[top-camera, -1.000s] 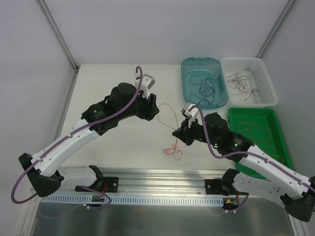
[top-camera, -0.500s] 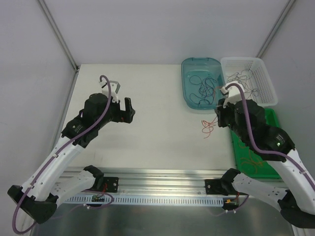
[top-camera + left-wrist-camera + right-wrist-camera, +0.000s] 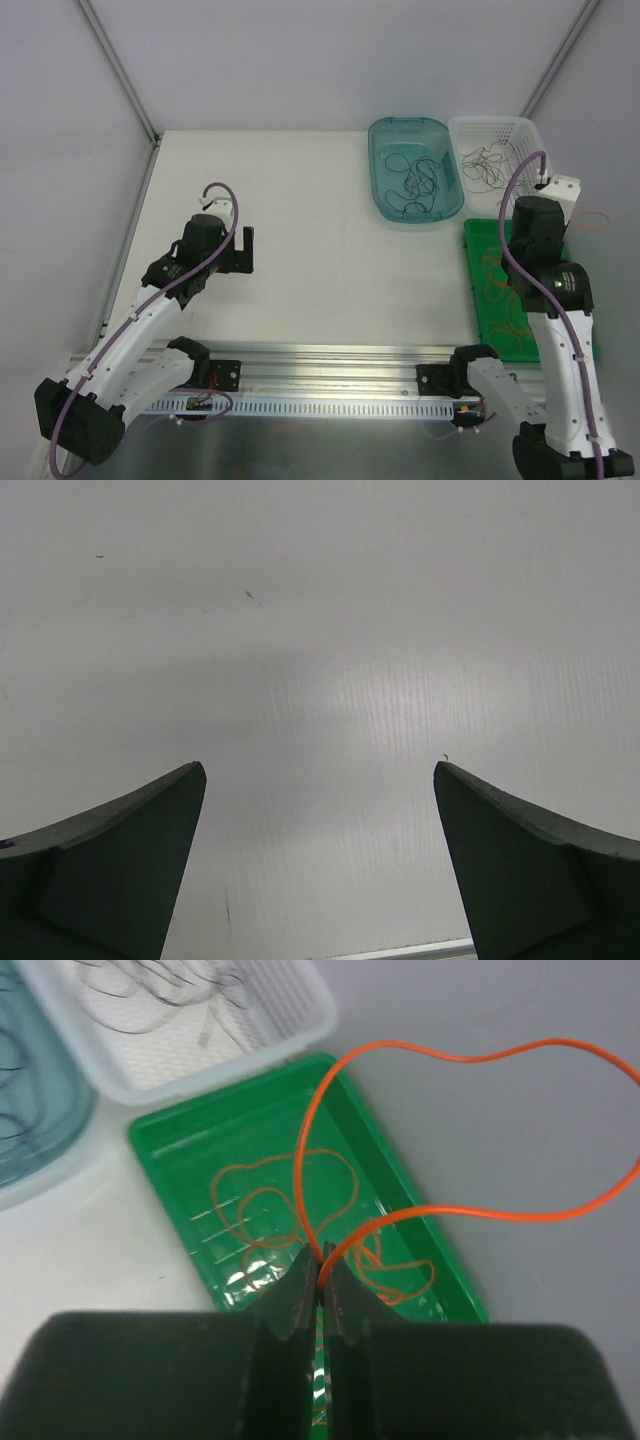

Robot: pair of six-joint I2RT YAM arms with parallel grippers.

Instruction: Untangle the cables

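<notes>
Nearest, in the left wrist view, the left pincer (image 3: 320, 865) stands wide apart, its two dark fingers (image 3: 110, 870) in the lower corners of the frame with only bare white bench (image 3: 320, 630) between them; nothing is held. From above it sits at centre left of the frame, low over the bench and well apart from every cable. On the right side of the overhead frame, the right pincer (image 3: 319, 1278) is closed tight on one orange cable (image 3: 480, 1212), pinched at the very tips. That cable rises from the grip in a big open loop that swings out past the right edge of the green tray (image 3: 230, 1098), toward the right of the frame. Just beyond the tips, on the tray floor, lie more orange cables (image 3: 262, 1200) in loose curls. Farther back, at upper right of the overhead frame, the white basket (image 3: 495, 122) holds thin dark cables (image 3: 490, 165), and just beside it to the left the teal tub (image 3: 385, 140) holds another dark tangle (image 3: 412, 185)
</notes>
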